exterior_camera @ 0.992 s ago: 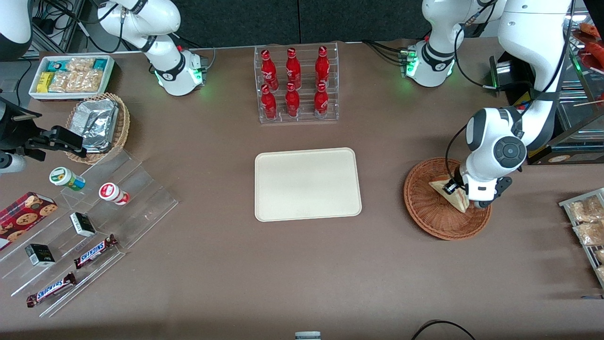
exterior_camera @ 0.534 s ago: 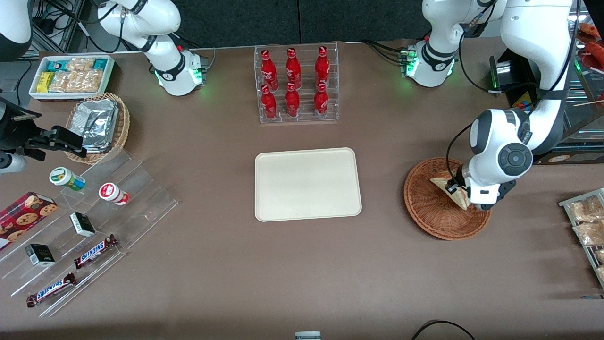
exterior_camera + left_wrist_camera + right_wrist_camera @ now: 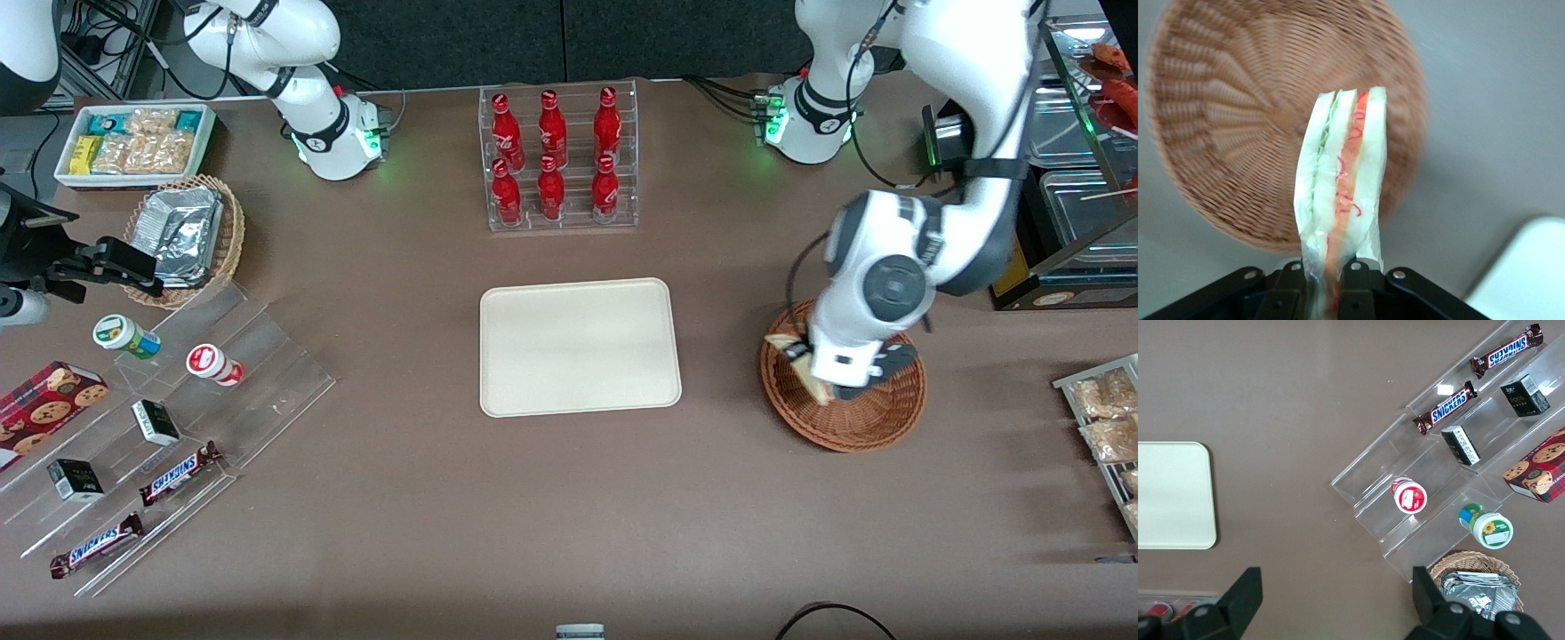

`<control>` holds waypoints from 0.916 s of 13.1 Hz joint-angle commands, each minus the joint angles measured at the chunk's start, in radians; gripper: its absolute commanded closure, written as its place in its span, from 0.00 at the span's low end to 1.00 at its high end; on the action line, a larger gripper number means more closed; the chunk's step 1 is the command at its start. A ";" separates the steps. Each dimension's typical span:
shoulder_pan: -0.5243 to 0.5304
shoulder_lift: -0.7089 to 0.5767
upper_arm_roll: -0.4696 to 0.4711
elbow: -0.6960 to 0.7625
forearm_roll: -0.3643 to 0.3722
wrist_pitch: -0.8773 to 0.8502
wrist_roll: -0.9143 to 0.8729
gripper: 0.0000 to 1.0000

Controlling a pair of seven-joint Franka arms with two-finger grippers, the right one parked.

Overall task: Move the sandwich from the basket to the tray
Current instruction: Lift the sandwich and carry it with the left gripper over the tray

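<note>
A wrapped sandwich (image 3: pixel 1341 190) with red and green layers hangs edge-on in the pincer (image 3: pixel 1327 280), lifted above the wicker basket (image 3: pixel 867 418); the cream tray (image 3: pixel 578 347) lies bare mid-counter.

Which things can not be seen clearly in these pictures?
- Front view: the arm covers much of the sandwich and part of the basket.
- Left wrist view: the gripper, shut on the sandwich, is cut off by the edge; the tray shows only a corner.

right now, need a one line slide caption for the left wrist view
Gripper fingers shut on the sandwich, held above the wicker basket, tray corner in sight.
</note>
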 commanded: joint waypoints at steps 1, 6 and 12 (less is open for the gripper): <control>-0.124 0.026 0.011 0.056 -0.033 -0.029 -0.002 1.00; -0.302 0.139 0.011 0.201 -0.123 -0.016 -0.002 1.00; -0.426 0.294 0.011 0.353 -0.133 0.002 0.085 1.00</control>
